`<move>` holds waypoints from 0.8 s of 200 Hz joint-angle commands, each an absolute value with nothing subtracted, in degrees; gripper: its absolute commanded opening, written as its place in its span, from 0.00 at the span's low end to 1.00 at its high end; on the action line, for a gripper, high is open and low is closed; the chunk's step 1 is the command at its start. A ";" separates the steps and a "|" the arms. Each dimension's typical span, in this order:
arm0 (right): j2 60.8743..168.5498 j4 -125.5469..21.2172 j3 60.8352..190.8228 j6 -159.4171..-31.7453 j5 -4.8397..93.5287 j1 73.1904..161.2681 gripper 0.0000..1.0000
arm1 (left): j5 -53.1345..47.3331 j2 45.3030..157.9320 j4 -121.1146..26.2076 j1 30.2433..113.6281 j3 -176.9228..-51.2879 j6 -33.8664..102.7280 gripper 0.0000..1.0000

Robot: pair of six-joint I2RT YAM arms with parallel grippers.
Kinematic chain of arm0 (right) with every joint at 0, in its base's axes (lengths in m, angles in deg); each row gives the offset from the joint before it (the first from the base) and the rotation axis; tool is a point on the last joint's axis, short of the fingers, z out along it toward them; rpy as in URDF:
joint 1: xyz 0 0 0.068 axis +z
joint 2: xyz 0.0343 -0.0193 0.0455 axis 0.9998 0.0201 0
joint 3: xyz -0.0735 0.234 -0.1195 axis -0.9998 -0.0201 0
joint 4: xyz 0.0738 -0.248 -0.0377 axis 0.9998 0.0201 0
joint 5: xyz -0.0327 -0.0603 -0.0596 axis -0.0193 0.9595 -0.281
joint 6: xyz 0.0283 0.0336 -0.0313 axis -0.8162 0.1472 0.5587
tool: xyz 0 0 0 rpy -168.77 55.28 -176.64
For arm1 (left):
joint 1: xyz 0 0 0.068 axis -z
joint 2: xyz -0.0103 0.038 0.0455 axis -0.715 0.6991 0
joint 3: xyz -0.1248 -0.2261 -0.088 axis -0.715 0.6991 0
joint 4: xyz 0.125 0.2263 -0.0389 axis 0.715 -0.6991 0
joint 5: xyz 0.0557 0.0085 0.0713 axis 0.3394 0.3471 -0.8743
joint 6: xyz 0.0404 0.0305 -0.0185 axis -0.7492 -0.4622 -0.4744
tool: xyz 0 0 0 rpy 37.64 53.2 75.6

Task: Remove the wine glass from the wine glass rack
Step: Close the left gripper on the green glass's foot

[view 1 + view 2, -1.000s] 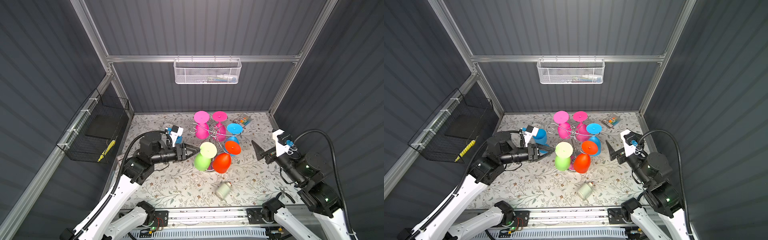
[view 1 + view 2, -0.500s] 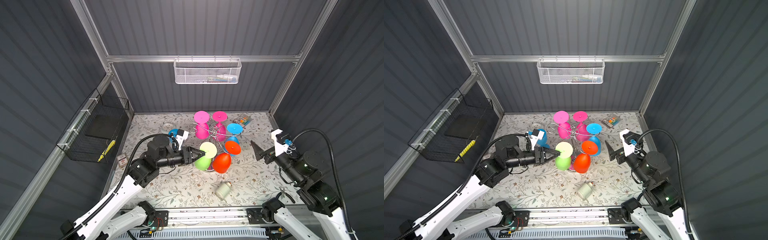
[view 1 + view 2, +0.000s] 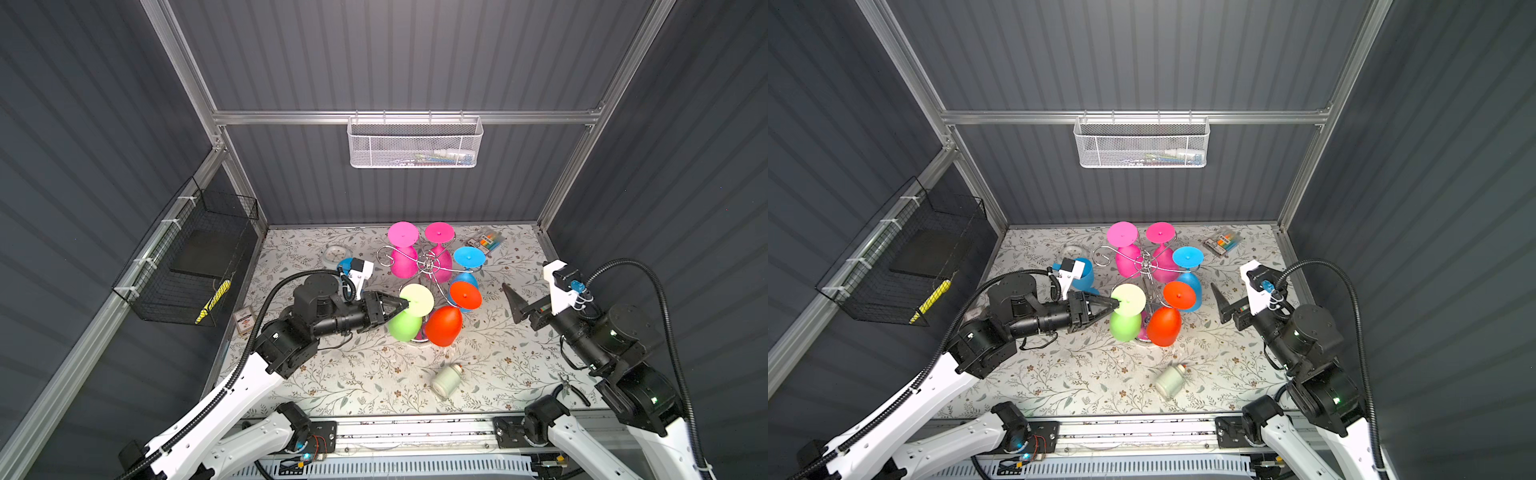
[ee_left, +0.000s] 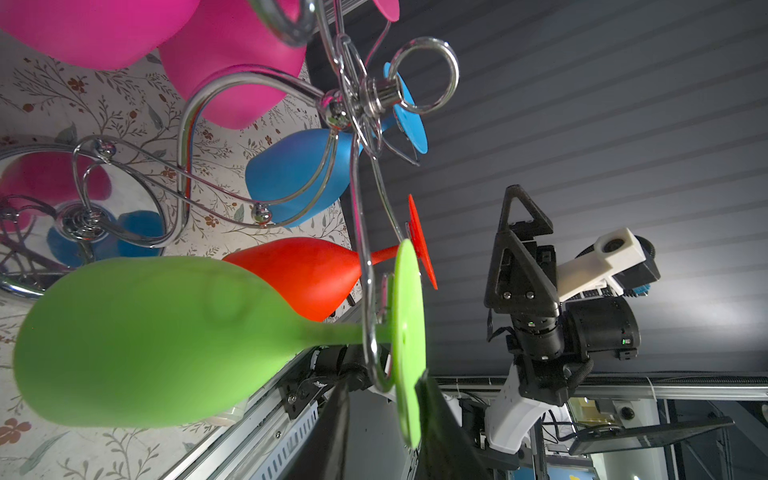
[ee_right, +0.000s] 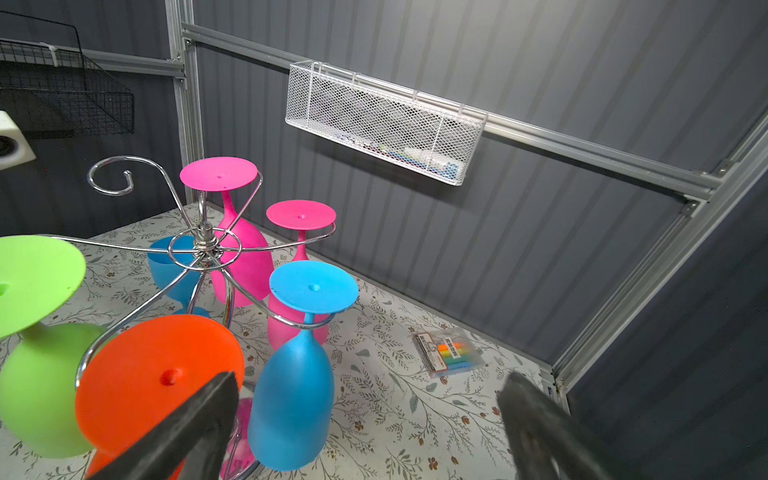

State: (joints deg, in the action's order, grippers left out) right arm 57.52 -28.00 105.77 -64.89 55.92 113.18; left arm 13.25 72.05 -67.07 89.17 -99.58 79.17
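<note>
Our left gripper [image 3: 402, 307], jaws narrowly apart, straddles the foot rim of the green wine glass [image 3: 403, 326], not visibly clamped. It hangs bowl-down, stem upright, directly ahead on 1 arm of the wine glass rack [image 3: 427, 262]. Our right gripper [image 3: 515, 303] gapes empty, farther off.

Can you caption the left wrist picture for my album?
The left claw straddles the foot of the green wine glass, hanging upside down on the shiny wine glass rack.
</note>
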 commanded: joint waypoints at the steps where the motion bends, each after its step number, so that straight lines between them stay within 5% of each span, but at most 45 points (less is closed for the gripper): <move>1: 56.67 -27.06 106.94 -65.13 55.96 113.45 0.99 | 12.64 71.41 -67.81 89.68 -99.76 79.89 0.29; 160: 55.71 -26.54 106.84 -64.00 55.90 113.45 0.99 | 10.46 71.59 -69.65 91.29 -101.66 79.74 0.15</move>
State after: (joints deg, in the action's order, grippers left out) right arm 56.30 -26.34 105.77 -64.36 55.94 113.18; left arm 10.95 72.10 -67.57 90.92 -99.60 80.00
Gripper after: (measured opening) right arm 0.989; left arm 0.158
